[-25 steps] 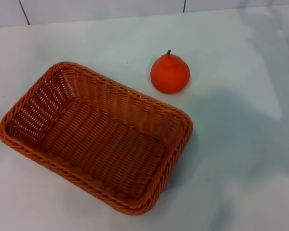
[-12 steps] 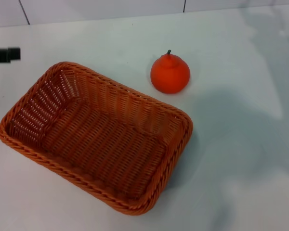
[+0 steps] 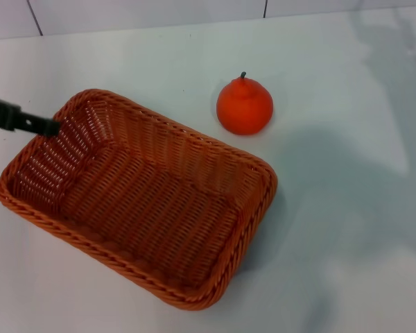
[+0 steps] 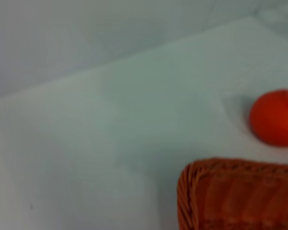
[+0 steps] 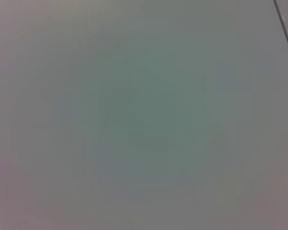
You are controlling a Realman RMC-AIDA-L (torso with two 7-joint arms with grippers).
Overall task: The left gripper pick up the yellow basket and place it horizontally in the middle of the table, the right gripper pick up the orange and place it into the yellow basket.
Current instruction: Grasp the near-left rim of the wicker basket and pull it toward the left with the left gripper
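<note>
Head view, far left edge: the left gripper (image 3: pixel 47 127) is seen as a slim black finger tip reaching in from the left border, its end lying over the upper-left corner of the yellow basket (image 3: pixel 139 198), at the braided rim. Only this one tip is visible; whether the jaws are spread or closed cannot be told, and contact with the rim cannot be confirmed

Left and centre of the frame: the yellow basket is set on the table (image 3: pixel 347 229), skewed diagonally, its long axis running from upper left to lower right. It is seen to be holding nothing inside. The woven floor and sloping sides are fully exposed apart from the corner crossed by the finger tip

Upper centre, right of the basket: the orange (image 3: pixel 245 105) is standing on the table, stem upward, just beyond the basket's far long rim and apart from it. Nothing is seen between fruit and basket

Right part of the frame: bare table with soft grey shadows. A tiled wall strip is noted along the top edge

Left wrist view: a basket corner (image 4: pixel 240 194) is recorded at lower right, the orange (image 4: pixel 276 117) at the right edge, with white table (image 4: pixel 86 143) elsewhere

Right wrist view: only a plain grey surface is recorded; the right gripper is not shown
</note>
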